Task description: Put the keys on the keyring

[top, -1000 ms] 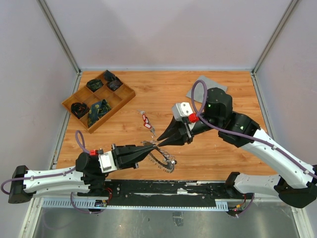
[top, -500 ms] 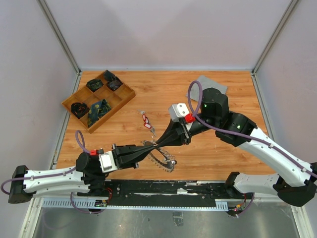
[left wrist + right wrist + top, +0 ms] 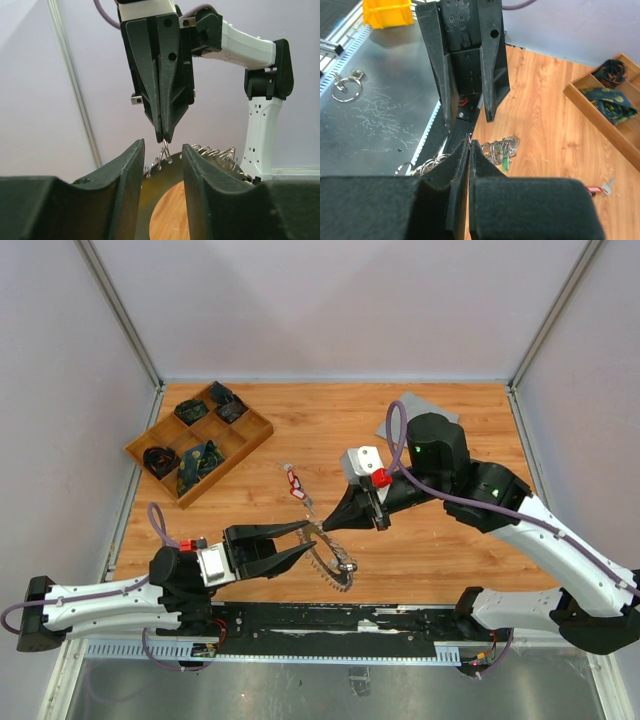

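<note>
My right fingers (image 3: pixel 346 514) pinch shut on the fringed rim of the keyring (image 3: pixel 338 565). My left fingers (image 3: pixel 126 175) stand open astride that edge, with the wooden table (image 3: pixel 330 430) stretching beyond.

No word, number or brand mark can be read in any view. The red key tag (image 3: pixel 294 481) lying on the counter (image 3: pixel 330 420) has a pale patch in its middle — too small to make out from above, and the right wrist view shows only the tag's edge.
</note>
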